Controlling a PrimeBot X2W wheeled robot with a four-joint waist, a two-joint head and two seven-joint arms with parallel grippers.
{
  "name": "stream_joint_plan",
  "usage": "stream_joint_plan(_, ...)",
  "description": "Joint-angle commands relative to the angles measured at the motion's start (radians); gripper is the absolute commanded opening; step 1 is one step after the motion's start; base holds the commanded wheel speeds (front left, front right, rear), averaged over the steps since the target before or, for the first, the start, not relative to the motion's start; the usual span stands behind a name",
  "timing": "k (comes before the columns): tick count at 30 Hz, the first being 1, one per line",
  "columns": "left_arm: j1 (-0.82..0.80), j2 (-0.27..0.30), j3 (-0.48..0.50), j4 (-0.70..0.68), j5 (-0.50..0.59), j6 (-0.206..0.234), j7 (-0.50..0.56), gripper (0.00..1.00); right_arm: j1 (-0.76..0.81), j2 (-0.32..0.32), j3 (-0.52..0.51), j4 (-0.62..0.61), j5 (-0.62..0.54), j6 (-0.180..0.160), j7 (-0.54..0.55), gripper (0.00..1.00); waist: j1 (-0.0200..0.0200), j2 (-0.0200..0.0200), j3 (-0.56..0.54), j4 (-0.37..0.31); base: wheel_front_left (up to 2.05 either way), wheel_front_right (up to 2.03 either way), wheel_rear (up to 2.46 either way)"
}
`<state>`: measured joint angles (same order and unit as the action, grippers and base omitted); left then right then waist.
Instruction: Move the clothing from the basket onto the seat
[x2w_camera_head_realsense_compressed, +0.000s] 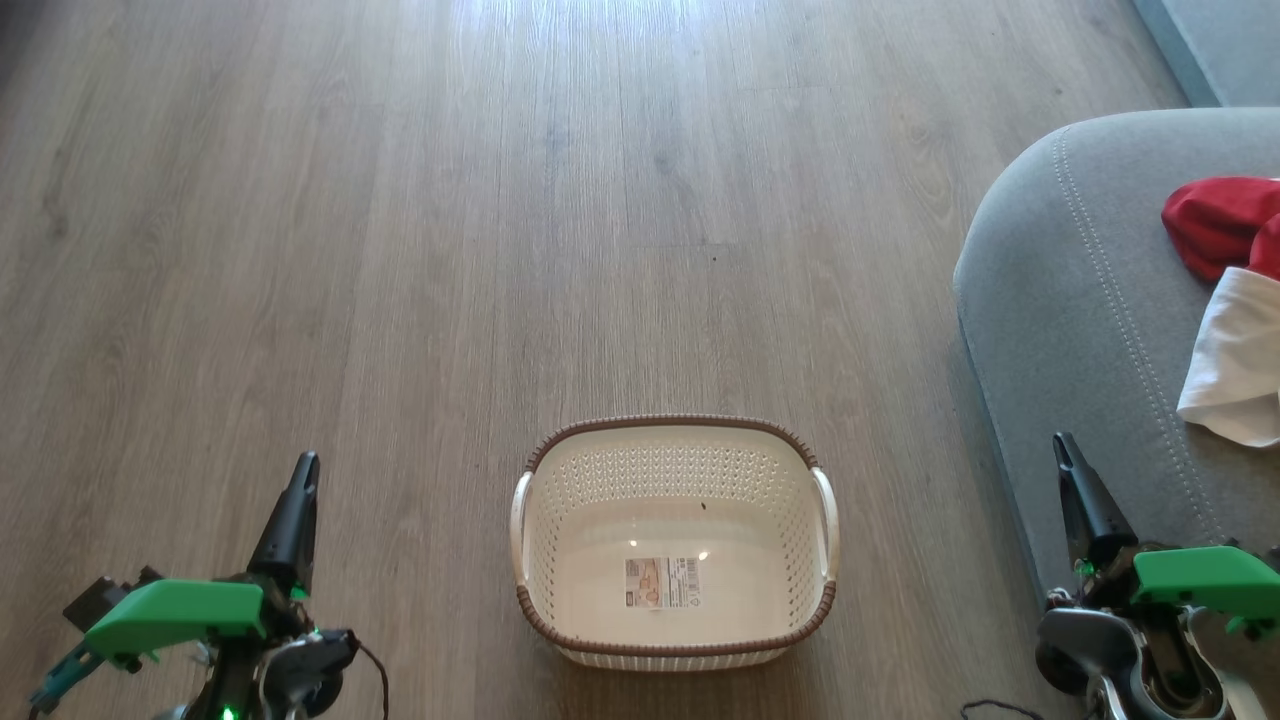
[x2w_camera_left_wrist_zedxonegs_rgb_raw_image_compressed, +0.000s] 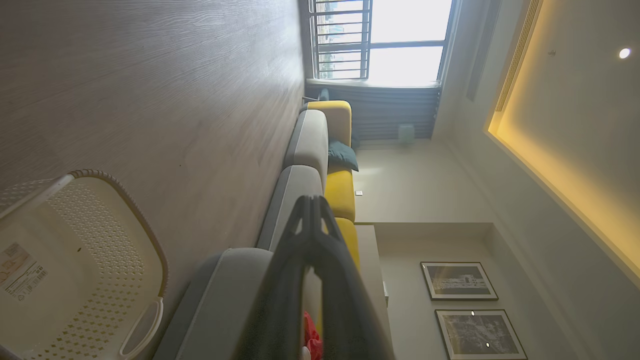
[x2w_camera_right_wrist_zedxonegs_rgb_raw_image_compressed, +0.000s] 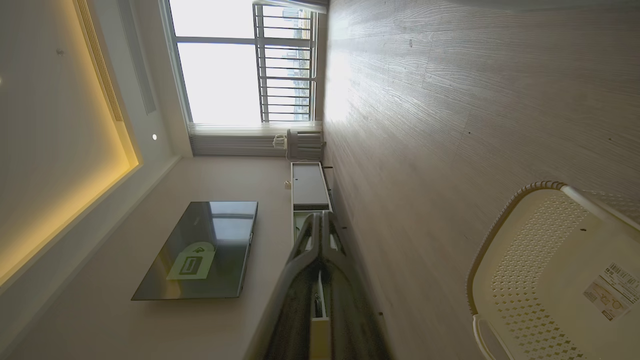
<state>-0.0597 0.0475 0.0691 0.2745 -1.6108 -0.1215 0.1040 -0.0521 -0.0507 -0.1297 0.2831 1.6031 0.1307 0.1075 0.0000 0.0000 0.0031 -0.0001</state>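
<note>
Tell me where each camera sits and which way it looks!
Head view: on the robot's head, looking down at the floor, the empty basket and the seat holding the clothing; left gripper and right gripper show at the bottom corners.
Left wrist view: on the left wrist, looking along its shut fingers past the sofa to a window.
Right wrist view: on the right wrist, looking along its shut fingers toward a television.
Shared: all three show the basket.

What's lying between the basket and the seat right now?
Nothing but a strip of bare wooden floor separates the basket from the seat; the head view shows it plainly.
</note>
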Motion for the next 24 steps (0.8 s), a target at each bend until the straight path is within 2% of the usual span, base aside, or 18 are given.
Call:
stream_joint_plan(1,-0.048,0.009,0.037,-0.029,-0.004,-0.009,0.003,0.0,-0.056,-0.001,0.017,-0.038,0.006,0.0,0.005,0.0,0.0,0.0,0.0,0.0,0.0,0.0,0.0)
stream_joint_plan(24,-0.048,0.007,0.04,-0.029,-0.002,-0.009,0.005,0.0,-0.056,0.0,0.016,-0.038,0.005,0.0,0.006,0.0,0.0,0.0,0.0,0.0,0.0,0.0,0.0)
